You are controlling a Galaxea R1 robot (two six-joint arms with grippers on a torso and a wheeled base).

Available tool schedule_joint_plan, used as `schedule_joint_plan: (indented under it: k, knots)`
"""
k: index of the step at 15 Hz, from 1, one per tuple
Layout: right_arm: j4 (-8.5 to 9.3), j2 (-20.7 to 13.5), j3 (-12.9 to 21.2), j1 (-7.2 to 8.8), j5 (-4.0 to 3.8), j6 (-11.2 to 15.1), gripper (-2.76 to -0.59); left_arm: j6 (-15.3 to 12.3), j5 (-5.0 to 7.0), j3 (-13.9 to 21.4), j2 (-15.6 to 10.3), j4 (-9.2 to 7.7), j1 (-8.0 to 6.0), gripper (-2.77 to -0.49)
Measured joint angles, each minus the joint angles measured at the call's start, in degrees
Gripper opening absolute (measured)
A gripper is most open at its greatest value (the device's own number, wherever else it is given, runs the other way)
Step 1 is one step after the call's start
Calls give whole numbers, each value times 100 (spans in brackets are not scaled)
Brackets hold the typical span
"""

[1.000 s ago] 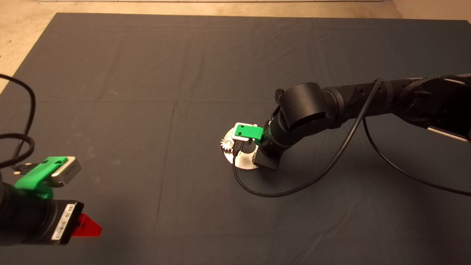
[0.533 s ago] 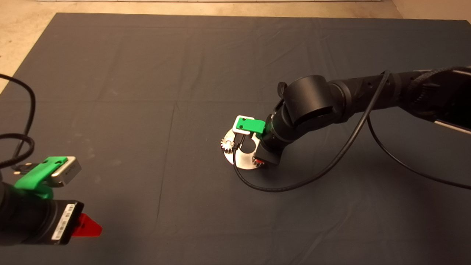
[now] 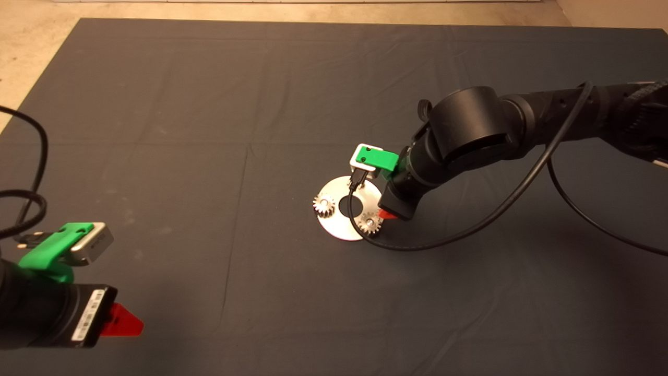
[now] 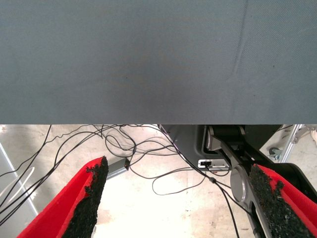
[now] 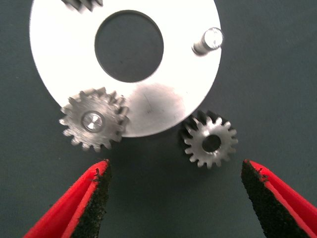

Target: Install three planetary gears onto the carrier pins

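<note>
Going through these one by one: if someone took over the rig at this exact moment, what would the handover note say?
Right gripper: open, empty, hovering beside the disc.
Left gripper: open, empty, parked at the mat's lower left edge.
Done: two gears seated on pins, one in front of the right gripper, one across the centre hole.
Left: third gear lies flat on the mat by the disc's rim; one pin is bare. Pick that gear up and seat it there.

disc (image 5: 148,106) on mat (image 3: 209,104) | two gears (image 5: 94,124) on pins | third gear (image 5: 209,140) on mat beside rim | one pin (image 5: 208,41) bare
</note>
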Motion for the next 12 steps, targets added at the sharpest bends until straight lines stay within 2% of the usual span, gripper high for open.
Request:
schedule_joint_plan:
  k: [2,4,6,10,12]
  knots:
    - [41,-152,0,5,-1,113,-134,0,0,9,-1,-1,0,-122]
    - [140,-288,0,5,-17,385,-120,3,-1,11,0,-4,0,-122]
    - [258,-320,0,5,-17,577,-119,9,-1,11,0,-15,0,-122]
    - [384,-339,-32,5,-17,736,-96,21,0,11,0,-21,0,-122]
    - [408,-337,-209,5,-13,752,-89,21,-1,15,0,-30,0,-122]
